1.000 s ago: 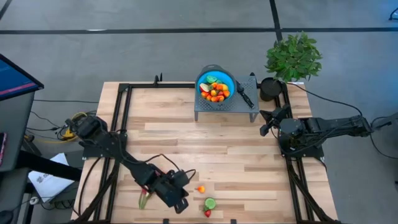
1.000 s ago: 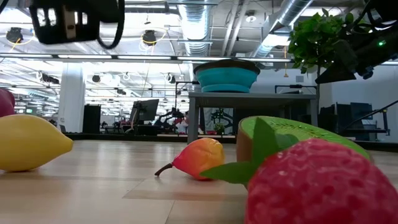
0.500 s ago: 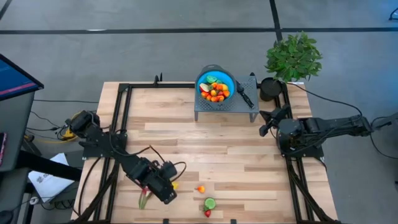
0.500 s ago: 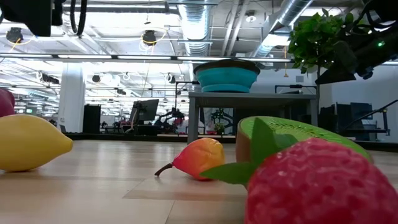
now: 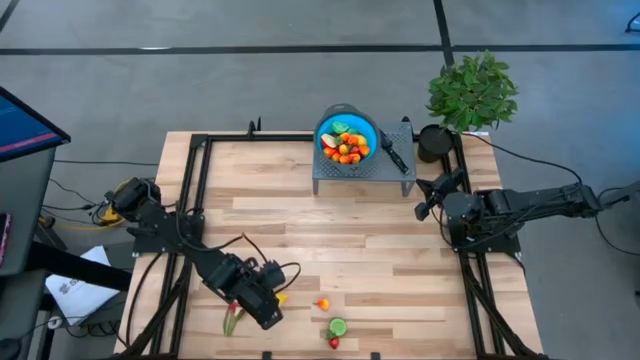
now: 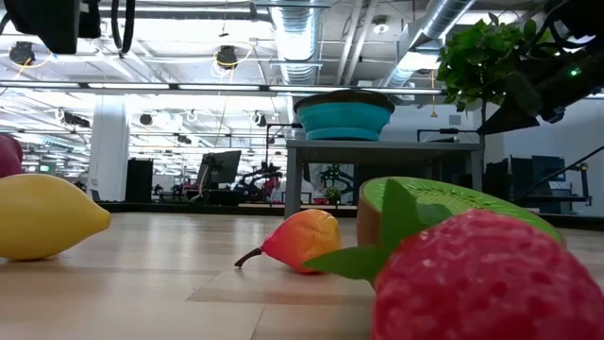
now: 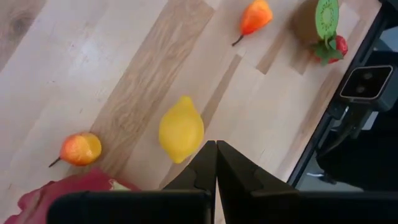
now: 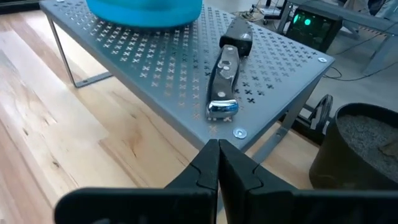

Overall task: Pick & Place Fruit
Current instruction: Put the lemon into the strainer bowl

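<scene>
**Left tool poised over loose fruit**

The left tool [image 5: 268, 315], fingers closed and empty, hovers above the lemon [image 7: 181, 129] near the desk's [image 5: 400, 260] front edge, with the dragon fruit [image 5: 231, 320] beside it. Reaching looks to be the step in hand; next it must open and descend. Rightward lie a pear [image 5: 323, 304], kiwi [image 5: 338, 326] and strawberry [image 5: 334, 342]. The bowl [image 5: 347, 138] sits far back; a knife [image 8: 224, 79] lies beside it. The right tool [image 5: 424, 208] waits closed.

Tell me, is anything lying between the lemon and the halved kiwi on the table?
Yes: a small orange pear-shaped fruit lies between the lemon and the kiwi. The high view shows it, and the low view too.
</scene>
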`<state>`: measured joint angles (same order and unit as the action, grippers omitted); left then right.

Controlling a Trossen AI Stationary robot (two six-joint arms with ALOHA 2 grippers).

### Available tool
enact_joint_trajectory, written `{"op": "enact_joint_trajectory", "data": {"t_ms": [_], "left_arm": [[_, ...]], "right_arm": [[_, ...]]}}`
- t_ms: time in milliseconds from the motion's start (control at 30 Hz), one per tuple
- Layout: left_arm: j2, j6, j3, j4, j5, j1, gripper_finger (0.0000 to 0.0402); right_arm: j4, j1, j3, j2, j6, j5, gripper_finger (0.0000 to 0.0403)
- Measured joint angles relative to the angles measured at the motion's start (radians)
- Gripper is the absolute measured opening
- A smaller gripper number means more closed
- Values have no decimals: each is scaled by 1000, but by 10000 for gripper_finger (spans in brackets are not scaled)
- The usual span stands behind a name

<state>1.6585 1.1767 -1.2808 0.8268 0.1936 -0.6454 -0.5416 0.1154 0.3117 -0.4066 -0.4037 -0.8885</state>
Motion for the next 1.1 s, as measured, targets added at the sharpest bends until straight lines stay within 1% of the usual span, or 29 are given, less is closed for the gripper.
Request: {"op": "enact_joint_trajectory", "data": {"t_ms": [133,200,267,367,667,800,933,1100], "left_arm": [[0,-92,0,2,0,4,8],[0,-100,0,3,0,4,18],[0,-102,0,4,0,4,37],[0,-102,0,5,0,4,77],[1,-100,1,4,0,4,219],[1,-100,1,1,0,4,265],[1,-100,2,0,0,4,288],[1,-98,2,0,61,4,290]], "right_arm": [[3,0,0,-7,1,-1,0],[1,0,0,-7,3,0,0],[3,0,0,-6,3,0,0],[2,0,0,-7,3,0,0],[3,0,0,-6,3,0,0],[3,0,0,-6,3,0,0],[3,0,0,-6,3,0,0],[3,0,0,-6,3,0,0]]}}
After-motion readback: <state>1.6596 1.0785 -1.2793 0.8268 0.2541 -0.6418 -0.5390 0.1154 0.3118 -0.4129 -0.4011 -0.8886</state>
